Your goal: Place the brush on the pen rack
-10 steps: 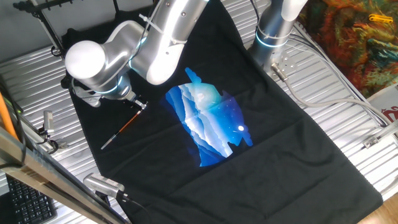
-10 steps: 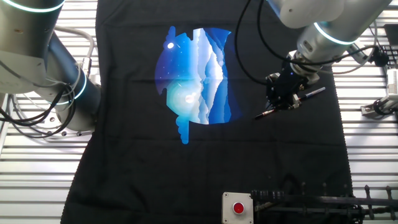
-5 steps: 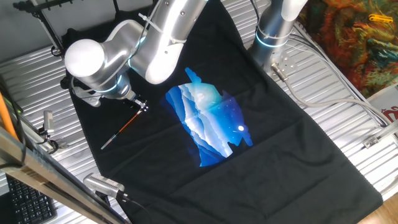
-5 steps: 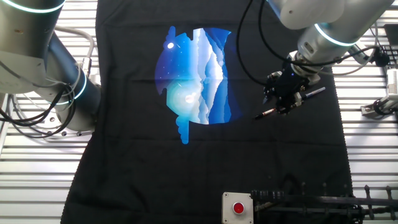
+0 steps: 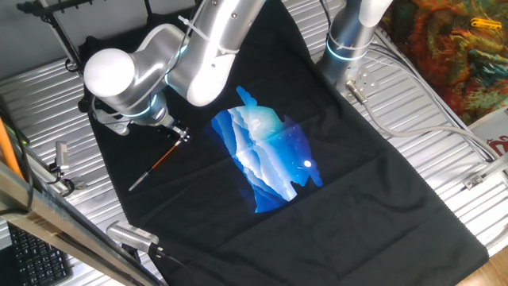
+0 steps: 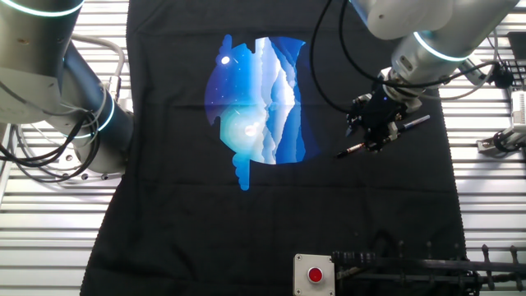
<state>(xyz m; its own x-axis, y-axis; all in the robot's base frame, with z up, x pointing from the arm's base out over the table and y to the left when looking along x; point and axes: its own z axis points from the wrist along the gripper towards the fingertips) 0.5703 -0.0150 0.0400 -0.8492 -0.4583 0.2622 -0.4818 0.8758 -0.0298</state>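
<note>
The tool (image 6: pixel 376 131) is pinching the brush (image 5: pixel 156 164) near its middle, down by the black cloth (image 5: pixel 381 191) on the worktop. The pen rack (image 5: pixel 59 20) (thin and black) stands well apart, at the cloth's far corner.

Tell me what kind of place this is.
Probably a robotics lab bench: two robot arms on a slatted metal table, a black cloth as work surface, and a red-button box at the edge.
</note>
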